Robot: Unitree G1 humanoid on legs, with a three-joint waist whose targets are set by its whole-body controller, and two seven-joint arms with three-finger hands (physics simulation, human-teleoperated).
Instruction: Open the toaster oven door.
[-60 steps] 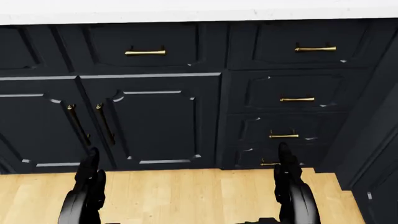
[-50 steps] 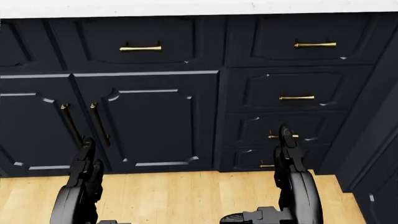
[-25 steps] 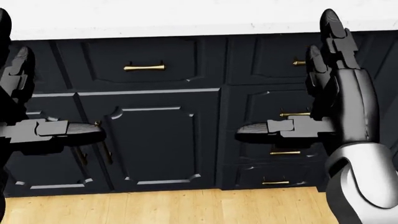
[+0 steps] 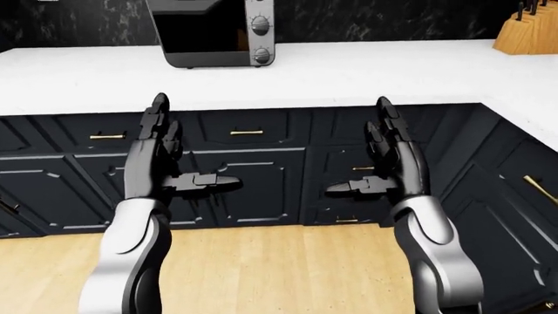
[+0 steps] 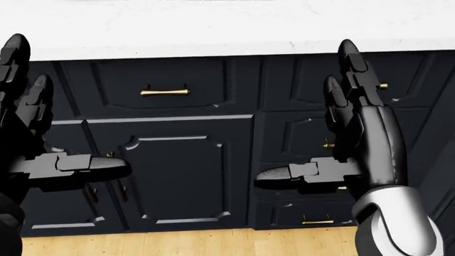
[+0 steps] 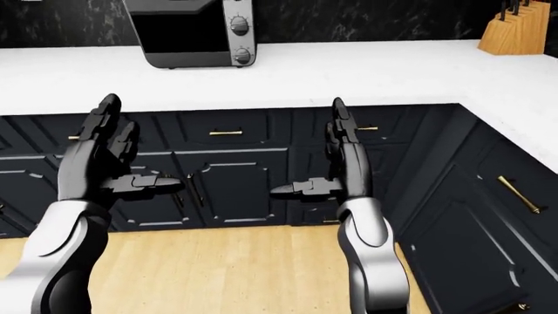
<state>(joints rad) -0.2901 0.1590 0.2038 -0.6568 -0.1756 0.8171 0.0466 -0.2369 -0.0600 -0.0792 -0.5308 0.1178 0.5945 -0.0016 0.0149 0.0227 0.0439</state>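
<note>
The toaster oven [image 4: 214, 33] sits on the white counter [image 4: 348, 72] at the top of the left-eye view, long axis left to right, dark glass door [image 4: 202, 29] facing the robot, knobs at its right end. No lettering is readable. Left hand [image 4: 161, 160] and right hand [image 4: 384, 163] hang well below it, fingers spread, holding nothing.

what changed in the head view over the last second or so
Both hands rose from the bottom edge near the floor to counter height: the left robot hand at the view's left, the right robot hand at its right, fingers open, thumbs pointing inward. The camera tilted up a little, so less floor shows. Nothing was taken hold of. The cabinets stayed shut, and the toaster oven on the counter is untouched.
</note>
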